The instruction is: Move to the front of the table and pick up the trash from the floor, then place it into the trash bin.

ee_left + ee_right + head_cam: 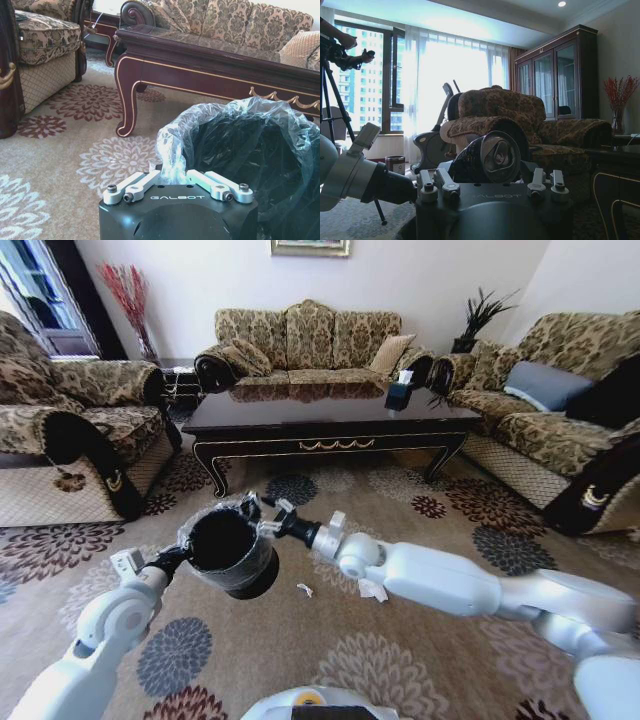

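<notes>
1. The can [492, 157] sits pinched in the right gripper [262, 508], directly over the bin [232, 552].
2. The left gripper [172, 177] is clamped on the bin's lined rim, holding it above the carpet [420, 640].
3. A white tissue [372, 590] and scrap [304, 590] lie on the carpet nearby, before the table [330, 430].

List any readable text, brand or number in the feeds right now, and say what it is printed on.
"GALBOT": on the black body of the left tool, which grips the rim of the trash bin.
Faint lettering on the black body of the right tool: also "GALBOT".
Gold emblem on the sofa armrest: an ornament, not text.
</notes>
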Motion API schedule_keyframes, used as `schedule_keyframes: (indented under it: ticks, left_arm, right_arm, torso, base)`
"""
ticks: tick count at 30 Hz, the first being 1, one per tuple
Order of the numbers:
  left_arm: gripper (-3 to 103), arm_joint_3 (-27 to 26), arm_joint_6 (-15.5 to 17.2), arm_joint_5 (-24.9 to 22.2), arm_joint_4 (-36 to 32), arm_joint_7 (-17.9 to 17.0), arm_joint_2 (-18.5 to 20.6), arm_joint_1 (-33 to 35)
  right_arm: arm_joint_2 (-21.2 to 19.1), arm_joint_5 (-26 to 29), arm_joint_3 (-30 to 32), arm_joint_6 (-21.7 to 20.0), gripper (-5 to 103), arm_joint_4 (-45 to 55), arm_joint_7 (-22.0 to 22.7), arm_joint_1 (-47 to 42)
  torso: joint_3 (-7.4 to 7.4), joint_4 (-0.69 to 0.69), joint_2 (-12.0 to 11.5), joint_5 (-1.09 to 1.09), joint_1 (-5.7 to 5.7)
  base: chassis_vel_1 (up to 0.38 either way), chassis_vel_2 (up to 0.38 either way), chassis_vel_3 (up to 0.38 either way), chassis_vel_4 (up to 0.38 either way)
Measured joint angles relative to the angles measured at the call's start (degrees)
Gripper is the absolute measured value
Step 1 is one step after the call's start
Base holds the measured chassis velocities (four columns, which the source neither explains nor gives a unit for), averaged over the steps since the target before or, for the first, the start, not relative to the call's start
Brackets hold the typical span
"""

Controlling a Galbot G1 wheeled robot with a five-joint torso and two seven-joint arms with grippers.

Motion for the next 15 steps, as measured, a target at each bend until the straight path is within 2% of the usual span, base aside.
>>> schedule_keyframes:
  ticks: [15]
  left_arm:
    - [4,-0.66,-0.12,-0.61,0.59,0.06,-0.46,-0.34]
  right_arm:
    - [8.08,-1.0,-3.47,1.19,68,-8.18,-1.4,0.4]
  torso:
    - [0.0,0.0,0.01,0.01,0.0]
  base:
    - [0.0,0.0,0.0,0.0]
